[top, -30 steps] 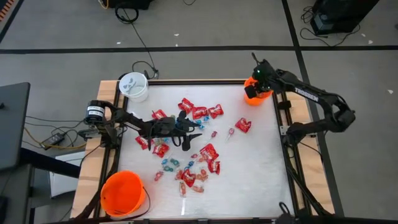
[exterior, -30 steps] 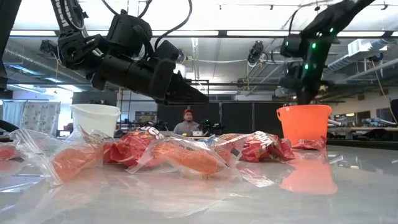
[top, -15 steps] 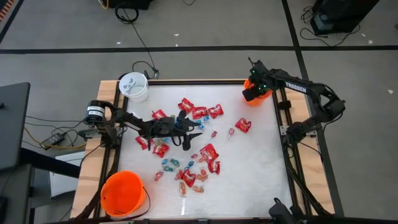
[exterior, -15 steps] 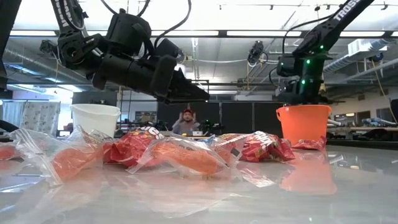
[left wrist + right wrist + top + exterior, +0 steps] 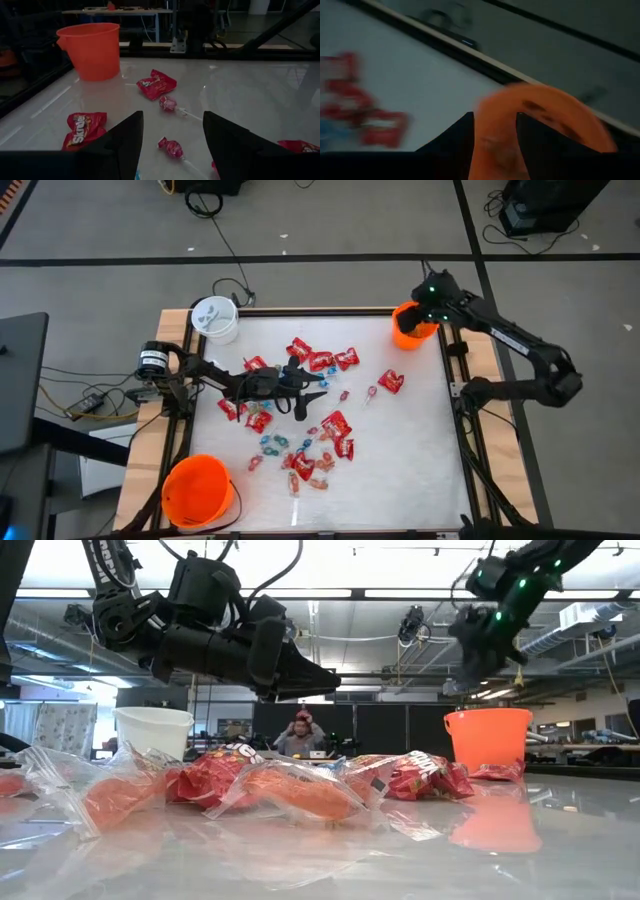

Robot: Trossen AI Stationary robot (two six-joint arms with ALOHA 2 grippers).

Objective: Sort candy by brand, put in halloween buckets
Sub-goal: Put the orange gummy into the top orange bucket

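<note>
Right gripper (image 5: 432, 302), fingers parted over far-right small orange bucket (image 5: 409, 332), should lift clear; left gripper (image 5: 171, 131) open

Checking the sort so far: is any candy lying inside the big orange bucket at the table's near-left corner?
No: in the high view the big orange bucket shows only its bare orange inside, with the candy spread on the table.

Red crinkly candy packets (image 5: 420, 778) and clear-wrapped pink sweets (image 5: 290, 790) piled on glossy white table (image 5: 540, 850). White round pail (image 5: 153, 732) behind at left. Small orange plastic bucket (image 5: 489, 737) at right, right gripper (image 5: 478, 652) above it. Left gripper (image 5: 310, 680) hangs over pile. Person (image 5: 302, 732) in background.
</note>
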